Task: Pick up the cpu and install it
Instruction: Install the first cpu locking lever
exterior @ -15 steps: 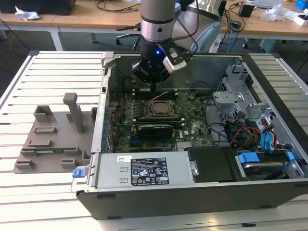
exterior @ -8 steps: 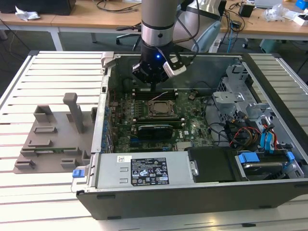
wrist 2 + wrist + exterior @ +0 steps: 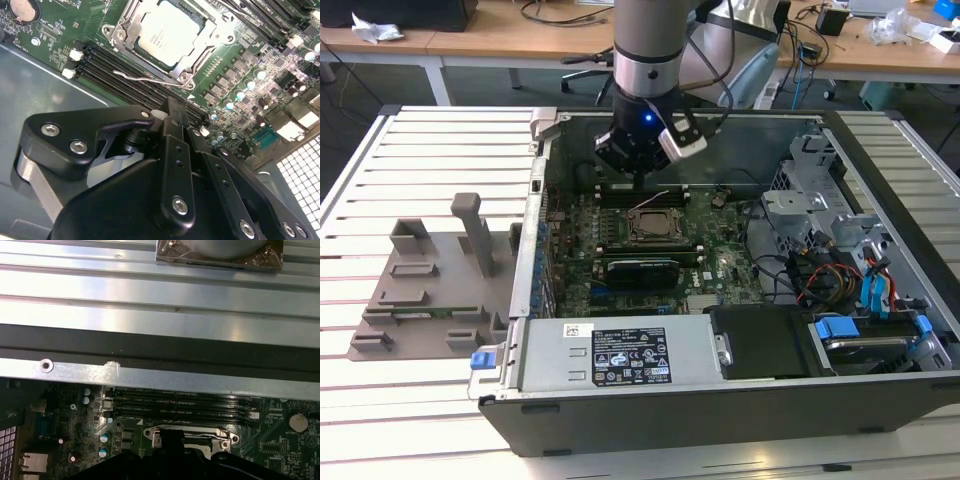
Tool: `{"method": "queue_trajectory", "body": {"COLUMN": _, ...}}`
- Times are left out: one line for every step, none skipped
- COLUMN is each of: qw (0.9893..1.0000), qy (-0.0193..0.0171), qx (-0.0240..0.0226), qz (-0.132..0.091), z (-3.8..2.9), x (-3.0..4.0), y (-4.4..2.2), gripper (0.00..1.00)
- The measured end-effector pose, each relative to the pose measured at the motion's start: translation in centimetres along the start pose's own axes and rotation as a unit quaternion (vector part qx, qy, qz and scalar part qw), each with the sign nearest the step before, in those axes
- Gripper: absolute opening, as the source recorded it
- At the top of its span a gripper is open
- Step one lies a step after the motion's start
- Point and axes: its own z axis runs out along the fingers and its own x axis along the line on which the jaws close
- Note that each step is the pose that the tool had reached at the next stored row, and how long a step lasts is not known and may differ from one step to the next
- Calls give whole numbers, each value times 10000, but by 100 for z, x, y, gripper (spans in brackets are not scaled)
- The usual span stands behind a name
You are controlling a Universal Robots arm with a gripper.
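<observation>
In the exterior view, my gripper (image 3: 638,168) hangs inside the open computer case (image 3: 720,400) that rests on the slatted bench (image 3: 420,150), just behind the CPU socket (image 3: 653,225) on the green motherboard (image 3: 705,215). The cpu (image 3: 654,224) lies in that socket, its pale top showing inside the metal frame. A black card (image 3: 640,268) sits just in front of the socket, and a grey fixture (image 3: 430,280) lies on the bench well apart from the socket, toward the exterior view's left. In the second wrist view, my gripper (image 3: 172,107) has its black fingers (image 3: 172,150) pressed together with nothing between them, poised above the memory slots (image 3: 130,80) beside the socket (image 3: 172,37). The cpu (image 3: 167,32) rests flat in the socket, silvery-grey top up, and the thin wire lever (image 3: 145,77) sticks up and out from the socket's corner, over the memory slots. In the first wrist view, the socket's frame (image 3: 187,434) peeks above my gripper body (image 3: 165,465), with the memory slots (image 3: 180,407) between it and the case wall (image 3: 150,375).
</observation>
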Motion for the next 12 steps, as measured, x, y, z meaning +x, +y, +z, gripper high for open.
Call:
{"method": "queue_trajectory", "body": {"qw": 10000, "qy": 0, "qx": 0, "qz": 0, "z": 9, "x": 0, "y": -1, "gripper": 11}}
{"method": "queue_trajectory", "body": {"qw": 10000, "qy": 0, "qx": 0, "qz": 0, "z": 15, "x": 0, "y": -1, "gripper": 11}}
{"method": "queue_trajectory", "body": {"qw": 10000, "qy": 0, "qx": 0, "qz": 0, "z": 23, "x": 0, "y": -2, "gripper": 11}}
{"method": "queue_trajectory", "body": {"qw": 10000, "qy": 0, "qx": 0, "qz": 0, "z": 26, "x": 0, "y": -2, "gripper": 11}}
{"method": "queue_trajectory", "body": {"qw": 10000, "qy": 0, "qx": 1, "qz": 0, "z": 29, "x": 0, "y": -3, "gripper": 11}}
{"method": "queue_trajectory", "body": {"qw": 10000, "qy": 0, "qx": 1, "qz": 0, "z": 35, "x": 1, "y": -3, "gripper": 11}}
{"method": "queue_trajectory", "body": {"qw": 10000, "qy": 0, "qx": 2, "qz": 0, "z": 42, "x": 0, "y": -4, "gripper": 11}}
{"method": "queue_trajectory", "body": {"qw": 10000, "qy": 1, "qx": 8, "qz": 0, "z": 60, "x": 1, "y": -5, "gripper": 11}}
{"method": "queue_trajectory", "body": {"qw": 10000, "qy": 1, "qx": 8, "qz": 0, "z": 93, "x": 1, "y": -8, "gripper": 11}}
{"method": "queue_trajectory", "body": {"qw": 10000, "qy": 2, "qx": 9, "qz": 0, "z": 115, "x": 2, "y": -10, "gripper": 11}}
{"method": "queue_trajectory", "body": {"qw": 10000, "qy": 0, "qx": 8, "qz": 0, "z": 225, "x": 3, "y": -20, "gripper": 11}}
{"method": "queue_trajectory", "body": {"qw": 10000, "qy": 0, "qx": 8, "qz": 0, "z": 280, "x": -2, "y": -25, "gripper": 11}}
